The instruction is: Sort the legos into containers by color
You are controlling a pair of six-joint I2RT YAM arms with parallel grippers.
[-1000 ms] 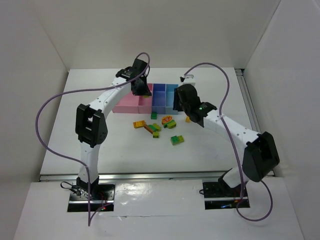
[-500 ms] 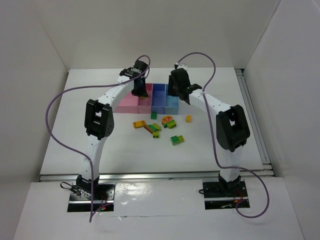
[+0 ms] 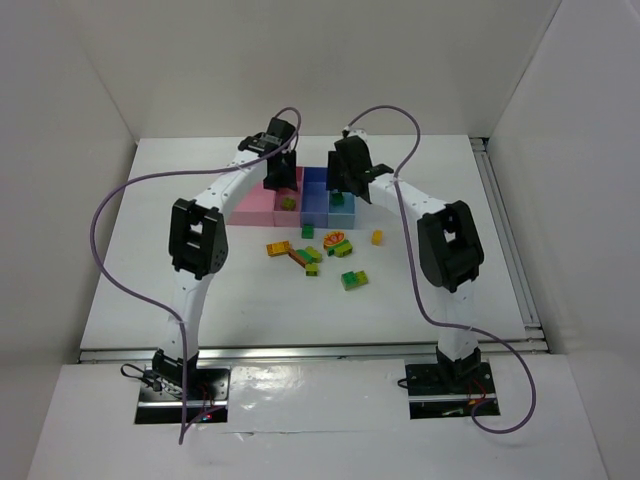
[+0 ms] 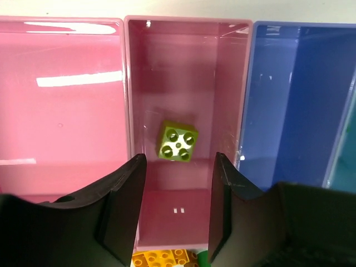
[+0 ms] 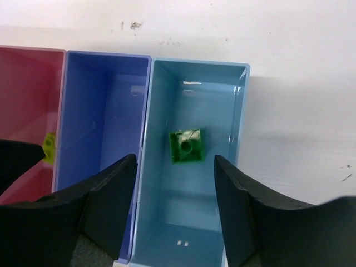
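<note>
We read both drops as done: left jaws parted, empty above yellow-green brick (image 4: 178, 142) in narrow pink bin (image 4: 189, 67), right jaws likewise above green brick (image 5: 186, 146) in light-blue bin (image 5: 225, 111); next, reach nearer for loose legos (image 3: 303, 257) on worktop (image 3: 440, 285).

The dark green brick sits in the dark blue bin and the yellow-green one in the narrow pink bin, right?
Not quite: the right wrist view shows the dark green brick in the light blue bin. The yellow-green brick is indeed in the narrow pink bin.
</note>
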